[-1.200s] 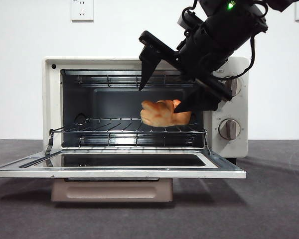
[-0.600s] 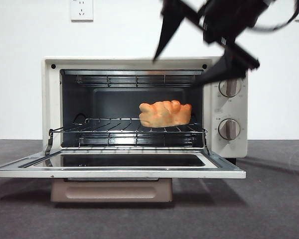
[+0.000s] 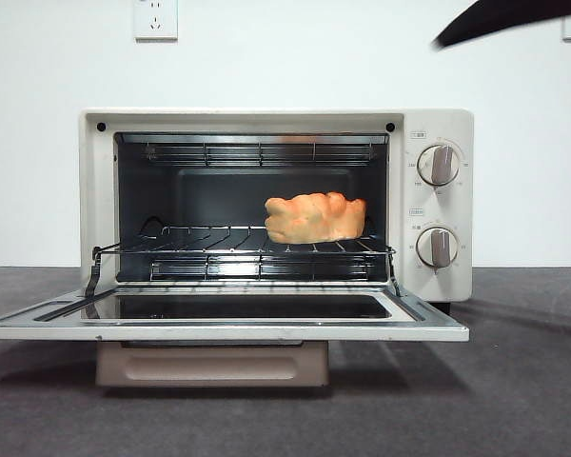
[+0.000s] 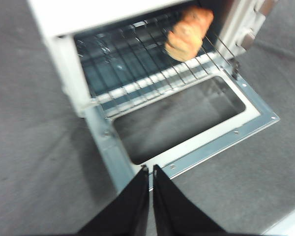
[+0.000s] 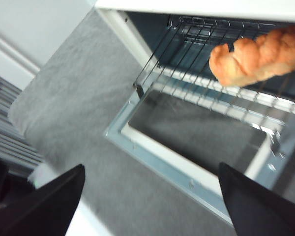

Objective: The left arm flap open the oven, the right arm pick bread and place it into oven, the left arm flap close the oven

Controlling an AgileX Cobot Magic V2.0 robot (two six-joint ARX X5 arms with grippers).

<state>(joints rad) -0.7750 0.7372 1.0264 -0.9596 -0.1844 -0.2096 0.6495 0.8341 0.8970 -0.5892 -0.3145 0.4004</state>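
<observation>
We see dark grey surface [image 3: 523,381], matte, fabric-like texture. Only oven [image 3: 443,205] stands directly on it, cream-white, on black feet. Door [image 3: 228,328] dropped flat, hanging just above surface, shadow beneath.

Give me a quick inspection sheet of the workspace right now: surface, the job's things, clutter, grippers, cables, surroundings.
Surface: dark grey table, matte.
Job's things: oven with its door folded down flat; bread lying on the wire rack, toward the knob side.
Clutter: nothing seen.
Grippers: left gripper above the door's front edge, jaws shut, holding nothing; right gripper raised clear of the oven, jaws wide open, empty. The front view shows only a black tip at the top corner.
Cables: nothing seen.
Surroundings: white wall with a socket above the oven.
</observation>
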